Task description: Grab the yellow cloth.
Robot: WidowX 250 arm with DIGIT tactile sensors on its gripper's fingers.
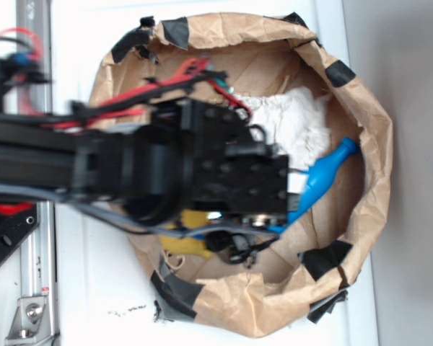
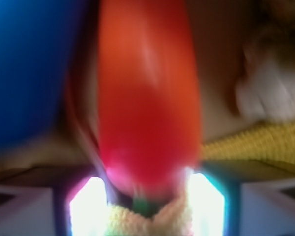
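The yellow cloth point(image 2: 265, 142) lies on the bag floor at the right of the wrist view, and a puckered fold of it point(image 2: 152, 221) fills the gap between my fingers. My gripper point(image 2: 147, 216) is shut on that fold, with a bright finger point(image 2: 88, 206) pressed to each side. In the exterior view the cloth point(image 1: 191, 223) shows only as yellow patches under my black arm point(image 1: 202, 173), which hides the fingers.
An orange bottle point(image 2: 147, 98) lies just ahead of the fingers, with a blue bottle point(image 2: 29, 69) point(image 1: 325, 176) beside it. A whitish rag point(image 1: 296, 119) point(image 2: 275, 93) sits farther in. All of it lies inside a brown paper bag point(image 1: 368, 137) with taped rims.
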